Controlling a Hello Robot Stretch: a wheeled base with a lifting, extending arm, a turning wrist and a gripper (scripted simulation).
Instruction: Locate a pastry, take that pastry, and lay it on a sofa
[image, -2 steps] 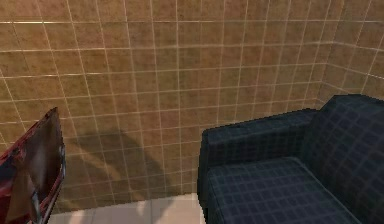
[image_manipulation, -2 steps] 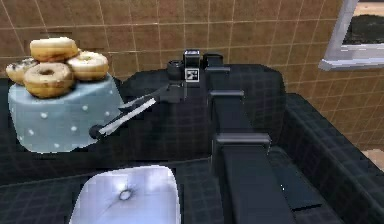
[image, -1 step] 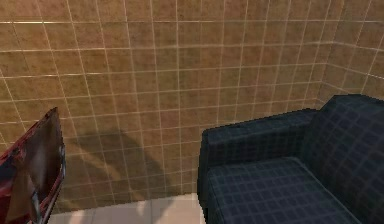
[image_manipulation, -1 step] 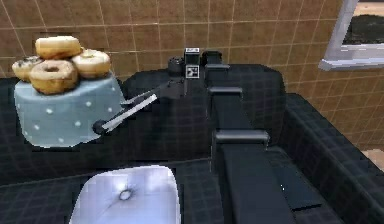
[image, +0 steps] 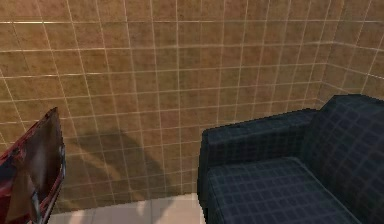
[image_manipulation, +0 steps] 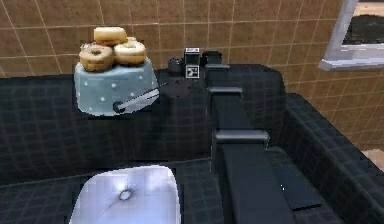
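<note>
Tan tiled wall (image: 150, 70) backs a dark blue checked sofa (image: 290, 170) on the forward view's right. In the arm side view the arm (image_manipulation: 240, 140) reaches across the sofa, and the hand (image_manipulation: 176, 68) sits at the backrest's top. Just beside the hand, to its left, is the pastry (image_manipulation: 112, 50), ring doughnuts piled on a pale blue dotted base (image_manipulation: 105, 88). Whether the hand holds anything cannot be told. A pale glossy cushion (image_manipulation: 125, 195) lies on the seat.

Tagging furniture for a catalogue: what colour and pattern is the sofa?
The sofa is dark navy with a fine lighter grid check, clearest in the forward view.
</note>
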